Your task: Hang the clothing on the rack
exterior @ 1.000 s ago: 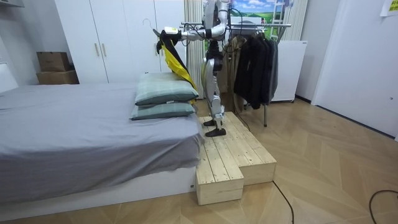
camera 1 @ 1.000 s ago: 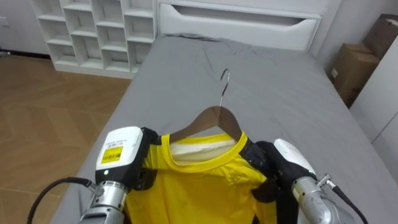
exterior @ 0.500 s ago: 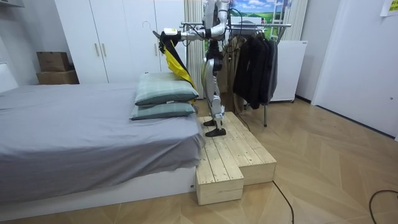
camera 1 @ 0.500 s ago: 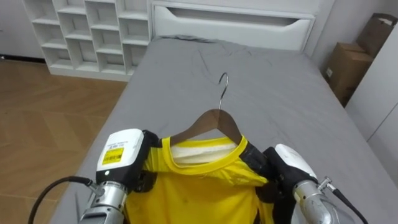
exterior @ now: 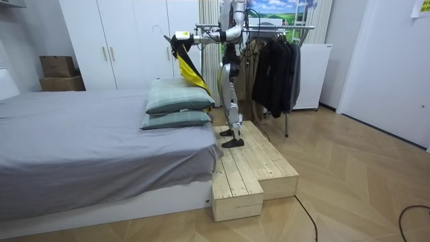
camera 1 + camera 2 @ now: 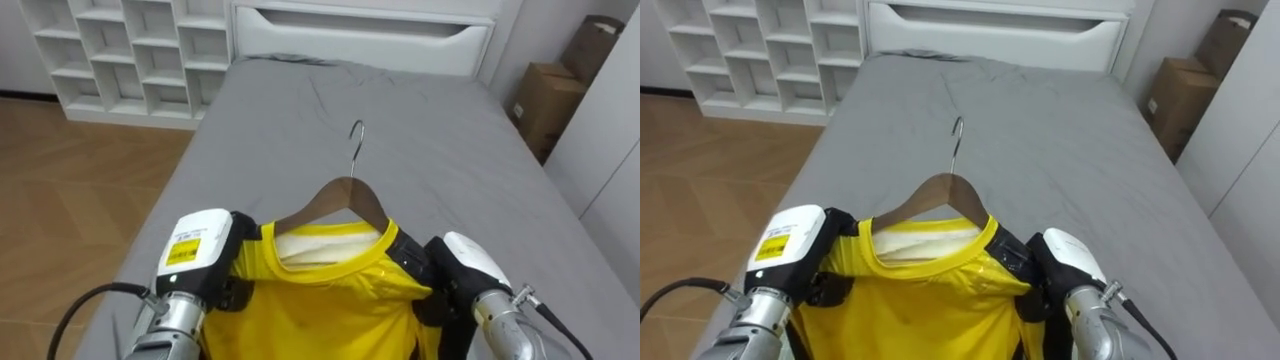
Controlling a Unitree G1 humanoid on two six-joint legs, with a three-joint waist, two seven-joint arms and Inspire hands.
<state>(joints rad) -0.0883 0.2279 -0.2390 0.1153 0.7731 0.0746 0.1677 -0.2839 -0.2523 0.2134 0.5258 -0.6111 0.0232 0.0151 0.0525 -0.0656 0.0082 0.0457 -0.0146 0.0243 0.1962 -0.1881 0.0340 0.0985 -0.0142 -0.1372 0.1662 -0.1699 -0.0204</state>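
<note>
Left hand (image 6: 200, 250) and right hand (image 6: 465, 262) are each clamped on a shoulder of the yellow shirt (image 6: 320, 300), which sits on a wooden hanger (image 6: 335, 195) held up over the grey bed (image 6: 430, 150). Dressing the hanger looks done. Still to do, judging by the room view: turn to the clothes rack (image 5: 282, 28) behind the robot and hook the hanger there

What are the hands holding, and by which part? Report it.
The yellow shirt on its wooden hanger: the left hand grips one shoulder end, the right hand the other.
</note>
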